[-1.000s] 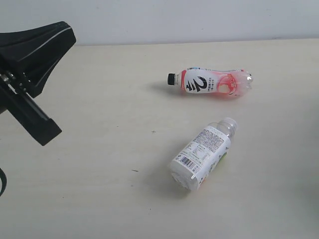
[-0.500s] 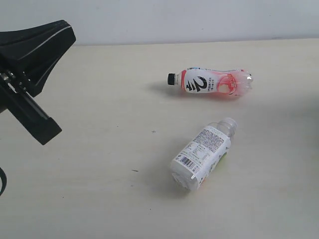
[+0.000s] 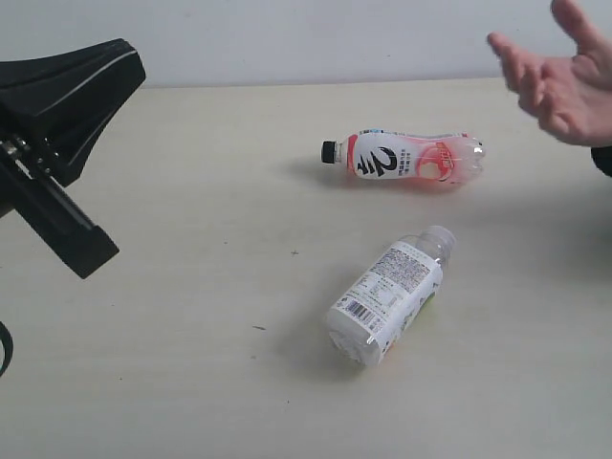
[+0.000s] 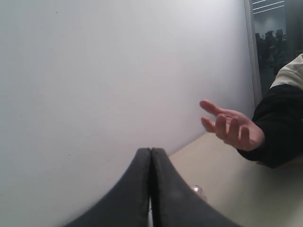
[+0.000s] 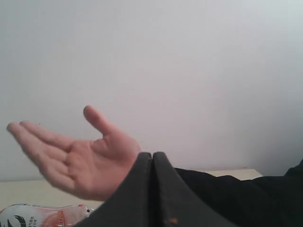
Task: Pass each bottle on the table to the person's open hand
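My left gripper point(image 4: 150, 189) and my right gripper point(image 5: 152, 189) are both clenched tight, holding nothing. On the table point(image 3: 172, 363) two bottles lie on their sides, apart: the pink black-capped bottle point(image 3: 402, 160) nearer the wall, the white-labelled bottle point(image 3: 384, 296) closer in. The person's open hand point(image 3: 559, 81) hangs above the table, near the pink one's base.

The pink bottle point(image 3: 402, 161) and white-labelled bottle point(image 3: 387, 296) are clear, glossy plastic; the table point(image 3: 191, 335) is matt, faintly wood-grained.
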`<state>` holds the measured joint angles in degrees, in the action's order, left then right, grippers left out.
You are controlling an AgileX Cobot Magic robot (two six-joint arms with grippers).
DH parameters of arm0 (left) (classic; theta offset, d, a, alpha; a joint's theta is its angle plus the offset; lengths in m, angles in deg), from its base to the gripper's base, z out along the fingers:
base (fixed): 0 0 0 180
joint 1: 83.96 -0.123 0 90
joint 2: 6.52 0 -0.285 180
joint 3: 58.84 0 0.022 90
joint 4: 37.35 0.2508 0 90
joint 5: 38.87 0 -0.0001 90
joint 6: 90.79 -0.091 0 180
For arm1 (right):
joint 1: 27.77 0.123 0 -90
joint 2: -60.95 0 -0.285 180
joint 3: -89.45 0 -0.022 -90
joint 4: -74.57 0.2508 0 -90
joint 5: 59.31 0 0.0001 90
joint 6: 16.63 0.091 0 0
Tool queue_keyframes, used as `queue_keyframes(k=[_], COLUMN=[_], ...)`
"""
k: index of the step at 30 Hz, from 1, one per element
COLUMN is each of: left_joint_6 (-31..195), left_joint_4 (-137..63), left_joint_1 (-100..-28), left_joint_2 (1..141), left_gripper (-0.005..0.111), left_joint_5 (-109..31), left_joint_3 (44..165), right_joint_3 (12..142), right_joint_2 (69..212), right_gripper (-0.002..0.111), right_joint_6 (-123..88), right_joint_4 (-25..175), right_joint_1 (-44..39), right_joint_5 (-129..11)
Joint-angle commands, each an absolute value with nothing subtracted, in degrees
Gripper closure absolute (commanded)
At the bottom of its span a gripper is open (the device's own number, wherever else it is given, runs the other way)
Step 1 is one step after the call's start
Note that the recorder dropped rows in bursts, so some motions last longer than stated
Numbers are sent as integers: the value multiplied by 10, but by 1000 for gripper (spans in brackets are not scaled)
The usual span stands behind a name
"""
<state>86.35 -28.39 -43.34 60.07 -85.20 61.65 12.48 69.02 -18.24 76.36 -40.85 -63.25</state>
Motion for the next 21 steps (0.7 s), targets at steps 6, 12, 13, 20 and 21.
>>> queue_keyframes(k=[6,12,13,20,21], left_joint_6=[866,864,864,751,734], left_joint_4=[-287,-287,-287,-287,-279], left_joint_1=[-434,-434,-434,-434,-438], left_joint_2=[600,618,640,772,790], left_gripper=[107,107,107,107,107], left_joint_5=[-849,-826,-792,-466,-414], left_joint_3=[621,641,673,936,976], right_joint_3=[122,122,122,122,122], right_joint_2=[687,687,687,687,687], right_gripper=[108,108,108,108,108], right_joint_6=[-184,-184,-184,-184,-184], right_joint_4=[763,763,763,761,761], right_joint_1=[-411,-411,-411,-411,-411], right_joint_5=[-634,-634,-634,-634,-634])
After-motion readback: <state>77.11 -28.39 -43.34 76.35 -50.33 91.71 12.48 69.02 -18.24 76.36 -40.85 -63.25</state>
